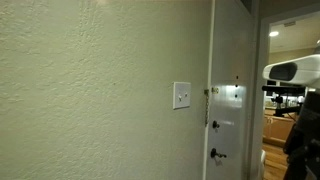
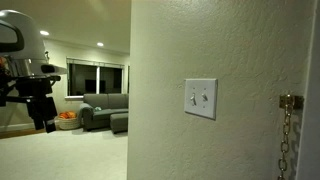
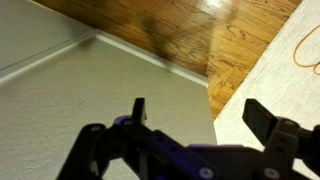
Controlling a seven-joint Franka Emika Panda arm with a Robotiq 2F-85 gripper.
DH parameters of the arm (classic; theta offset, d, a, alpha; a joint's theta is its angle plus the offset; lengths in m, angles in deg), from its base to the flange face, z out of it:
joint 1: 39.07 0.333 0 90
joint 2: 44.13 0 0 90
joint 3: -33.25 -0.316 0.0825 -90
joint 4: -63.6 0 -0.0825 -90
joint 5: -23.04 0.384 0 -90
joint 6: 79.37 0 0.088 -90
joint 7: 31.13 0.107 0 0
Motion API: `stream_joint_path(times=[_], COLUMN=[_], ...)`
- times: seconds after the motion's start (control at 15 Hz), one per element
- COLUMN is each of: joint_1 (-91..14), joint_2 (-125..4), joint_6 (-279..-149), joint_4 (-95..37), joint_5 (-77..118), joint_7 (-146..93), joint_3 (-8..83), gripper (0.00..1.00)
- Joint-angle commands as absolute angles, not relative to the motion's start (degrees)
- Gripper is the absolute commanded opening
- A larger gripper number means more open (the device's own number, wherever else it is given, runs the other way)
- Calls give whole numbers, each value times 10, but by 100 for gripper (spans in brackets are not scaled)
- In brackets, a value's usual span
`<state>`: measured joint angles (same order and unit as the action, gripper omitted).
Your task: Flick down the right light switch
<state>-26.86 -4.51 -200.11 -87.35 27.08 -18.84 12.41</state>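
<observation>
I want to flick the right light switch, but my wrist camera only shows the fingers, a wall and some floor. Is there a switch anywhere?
Observer: Yes, a white switch plate sits on the wall, with two little switches side by side.
Operator: Which one is mine?
Observer: The right switch, the one nearer the door chain.
Operator: Am I close?
Observer: No. Your arm is well off to the side of the plate, far in front of the sofa.
</observation>
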Motion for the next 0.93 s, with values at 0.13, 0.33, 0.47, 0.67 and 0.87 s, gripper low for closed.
stream_joint_path(times=[0.13,0.33,0.47,0.67,0.87], joint_1=[-259,-260,-262,-271,-285], joint_2=[-48,-49,-50,-50,-50], joint_6=[-2000,-2001,-2001,-2000,-2000], joint_4=[-872,-872,-871,-868,-865], joint_5=[262,260,257,247,229], joint_7=[-183,-183,-184,-184,-185], joint_3=[133,134,136,140,152], gripper=[100,100,100,100,100])
